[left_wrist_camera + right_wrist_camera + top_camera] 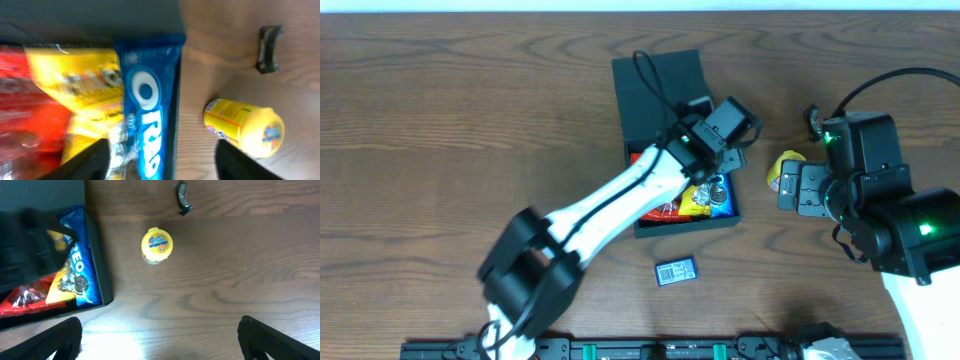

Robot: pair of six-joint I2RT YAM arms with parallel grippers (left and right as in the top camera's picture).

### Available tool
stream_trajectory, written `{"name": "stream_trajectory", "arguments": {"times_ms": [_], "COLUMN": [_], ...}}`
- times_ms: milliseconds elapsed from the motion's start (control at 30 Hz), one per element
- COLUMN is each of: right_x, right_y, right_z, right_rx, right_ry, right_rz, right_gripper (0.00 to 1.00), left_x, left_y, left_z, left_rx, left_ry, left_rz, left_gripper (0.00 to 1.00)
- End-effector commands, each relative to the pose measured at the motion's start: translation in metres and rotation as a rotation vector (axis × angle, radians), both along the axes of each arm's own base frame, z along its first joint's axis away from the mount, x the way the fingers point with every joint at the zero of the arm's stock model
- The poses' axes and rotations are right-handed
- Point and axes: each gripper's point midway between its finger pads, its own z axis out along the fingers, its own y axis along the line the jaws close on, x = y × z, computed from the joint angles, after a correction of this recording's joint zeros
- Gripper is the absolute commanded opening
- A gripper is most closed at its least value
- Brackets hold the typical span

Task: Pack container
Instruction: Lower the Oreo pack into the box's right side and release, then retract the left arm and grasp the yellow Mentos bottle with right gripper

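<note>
One yellow bottle sits on surface right of container, ahead of right fingers, spread wide, empty, the nearer pair. Left fingers open over Oreo packet.

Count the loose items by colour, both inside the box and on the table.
Blue: 2 (Oreo packet, small packet on the table)
Yellow: 2 (snack packet, Mentos bottle)
Red: 1 (red packet in the container)
Black: 1 (small clip)
Total: 6
</note>
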Motion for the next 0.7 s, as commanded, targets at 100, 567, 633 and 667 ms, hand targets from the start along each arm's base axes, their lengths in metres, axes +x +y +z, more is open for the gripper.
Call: {"name": "stream_trajectory", "arguments": {"times_ms": [100,567,633,667], "right_x": [0.0,0.019,0.023,0.025], "right_y": [-0.006,0.0,0.0,0.0], "right_z": [0.001,-0.1,-0.119,-0.128], "right_rx": [-0.021,0.032,0.03,0.029], "right_ry": [-0.009,0.021,0.01,0.001], "right_rz": [-0.011,-0.111,-0.113,-0.114], "right_gripper": [0.99,0.99,0.99,0.99], "left_x": [0.009,-0.036,-0.039,-0.039], "left_y": [0.075,0.274,0.283,0.288], "left_z": [0.12,0.171,0.166,0.164], "left_rx": [0.285,0.503,0.509,0.516], "left_ry": [-0.384,-0.239,-0.199,-0.185], "left_rz": [-0.143,0.085,0.079,0.081], "left_gripper": [0.95,0.95,0.95,0.95]}}
